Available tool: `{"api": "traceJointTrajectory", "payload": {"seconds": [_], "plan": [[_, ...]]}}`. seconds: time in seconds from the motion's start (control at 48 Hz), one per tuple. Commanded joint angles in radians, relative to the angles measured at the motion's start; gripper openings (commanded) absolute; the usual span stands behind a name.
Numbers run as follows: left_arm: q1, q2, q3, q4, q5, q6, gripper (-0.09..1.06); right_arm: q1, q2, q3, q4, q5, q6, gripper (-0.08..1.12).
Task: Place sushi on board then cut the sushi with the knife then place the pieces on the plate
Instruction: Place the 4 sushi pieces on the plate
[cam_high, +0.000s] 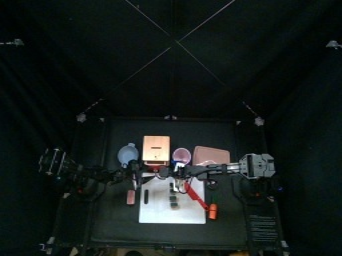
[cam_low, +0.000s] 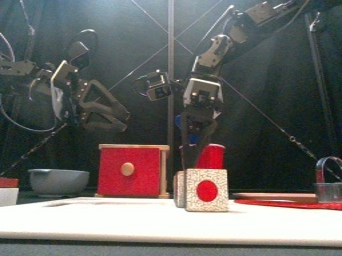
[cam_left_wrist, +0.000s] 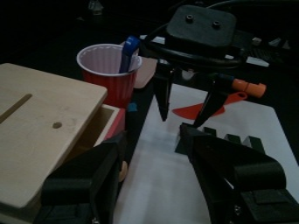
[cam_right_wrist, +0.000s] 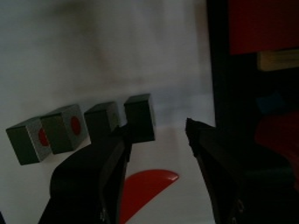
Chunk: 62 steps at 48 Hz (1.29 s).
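Note:
The sushi roll (cam_low: 205, 190) of dark green blocks lies on the white cutting board (cam_high: 158, 212). In the right wrist view its blocks (cam_right_wrist: 82, 128) lie in a row, red showing on some cut faces. My right gripper (cam_low: 198, 122) hangs open just above the roll's end; the left wrist view shows it (cam_left_wrist: 187, 103) over the roll (cam_left_wrist: 219, 140). The red knife (cam_left_wrist: 239, 87) lies flat on the board beyond the roll. My left gripper (cam_left_wrist: 163, 188) stays open and empty by the wooden box, left of the board.
The wooden box with a red drawer front (cam_low: 132, 170) stands behind the board. A red cup (cam_left_wrist: 111, 66) holds the blue knife. The blue-grey bowl (cam_low: 58, 181) sits at the left. At the right are the pink plate (cam_low: 287, 203) and metal cutter (cam_low: 329, 178).

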Motion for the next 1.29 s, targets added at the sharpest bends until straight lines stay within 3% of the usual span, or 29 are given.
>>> {"api": "traceJointTrajectory", "payload": {"seconds": [0.021, 0.333, 0.875, 1.292], "plan": [[0.003, -0.011, -0.005, -0.002, 0.006, -0.002, 0.87, 0.000, -0.003, -0.035, 0.005, -0.017, -0.002, 0.85], [0.003, -0.011, -0.002, -0.005, 0.078, -0.005, 0.87, 0.000, 0.032, -0.058, 0.023, -0.003, 0.000, 0.85], [-0.002, -0.011, -0.005, -0.017, 0.080, -0.006, 0.87, -0.006, 0.038, -0.067, 0.015, 0.014, 0.003, 0.85], [-0.008, -0.011, -0.012, -0.051, 0.080, -0.006, 0.87, -0.012, 0.018, -0.028, -0.020, 0.040, 0.006, 0.85]]}}
